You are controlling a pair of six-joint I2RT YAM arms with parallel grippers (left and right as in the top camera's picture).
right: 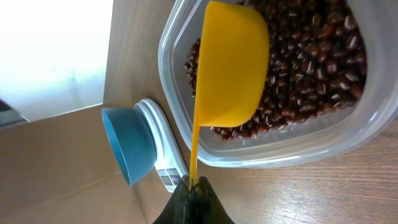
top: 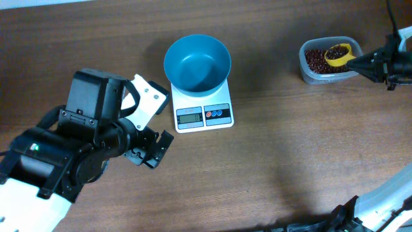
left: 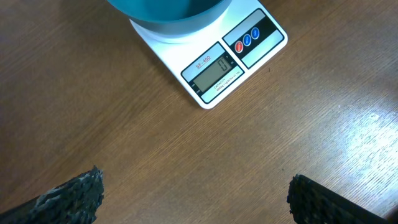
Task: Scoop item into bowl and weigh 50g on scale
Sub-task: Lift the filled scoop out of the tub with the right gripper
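Our right tool (right: 193, 186) is clamped on the handle of the yellow scoop (right: 230, 62), whose cup sits over the beans (right: 311, 68) in the clear tub (right: 280, 152). The bowl (top: 197, 62) stands on the scale (top: 204, 116). Our left tool (left: 196, 205) hangs wide open, holding nothing, over the counter (left: 155, 143) near the scale

Bowl (top: 197, 62) sits on the scale (top: 204, 116) (beans (top: 315, 60) well apart)
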